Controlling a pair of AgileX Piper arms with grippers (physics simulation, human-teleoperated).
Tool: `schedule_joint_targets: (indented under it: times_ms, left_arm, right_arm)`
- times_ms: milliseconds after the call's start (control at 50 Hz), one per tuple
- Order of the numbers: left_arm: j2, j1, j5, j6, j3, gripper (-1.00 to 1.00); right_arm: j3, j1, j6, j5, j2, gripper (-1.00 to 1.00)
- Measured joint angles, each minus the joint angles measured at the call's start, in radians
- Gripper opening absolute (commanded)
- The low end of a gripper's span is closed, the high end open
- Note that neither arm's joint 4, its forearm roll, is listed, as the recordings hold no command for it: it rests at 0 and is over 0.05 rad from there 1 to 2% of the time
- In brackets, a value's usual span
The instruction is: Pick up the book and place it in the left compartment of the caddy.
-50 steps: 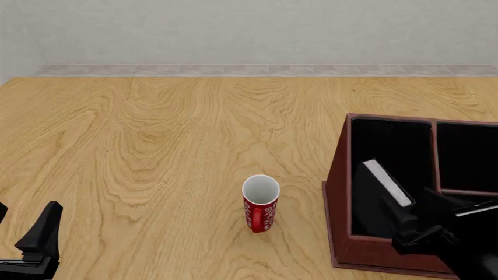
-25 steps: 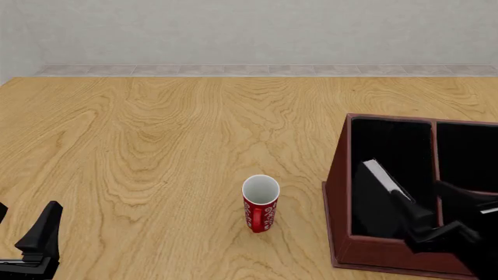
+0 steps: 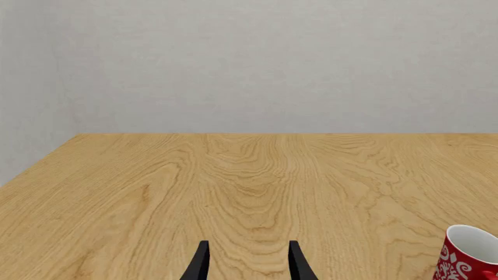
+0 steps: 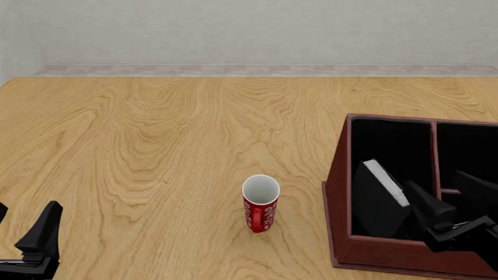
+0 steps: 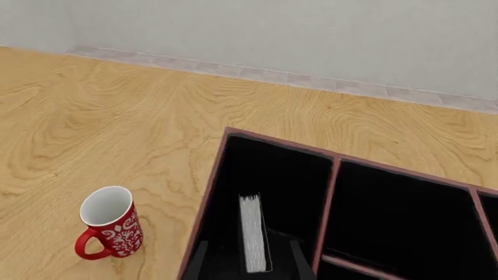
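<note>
In the caddy's [image 4: 339, 201] left compartment [image 4: 389, 151] the book [image 4: 379, 195] leans tilted, right gripper [image 5: 244, 261] spread wide around it, not clamping, so I judge placement done; next I lift it clear, left gripper [image 3: 244, 261] parked open.

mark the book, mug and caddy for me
book [image 5: 251, 232]: right wrist view, on its white page edge.
mug [image 4: 260, 210]: front view, on the red outer wall below the rim.
caddy [image 4: 337, 198]: front view, on its reddish-brown left outer wall.
</note>
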Motion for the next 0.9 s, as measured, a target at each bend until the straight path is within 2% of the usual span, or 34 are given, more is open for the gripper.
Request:
schedule_joint_targets:
  times_ms: [520,900]
  left_arm:
    - [0.000,0.000,0.000,0.000,0.000,1.00]
    - [0.000,0.000,0.000,0.000,0.000,1.00]
  right_arm:
    - [-0.090,0.004,-0.003,0.161,-0.129,1.00]
    - [-0.143,0.001,-0.013,0.236,-0.188,1.00]
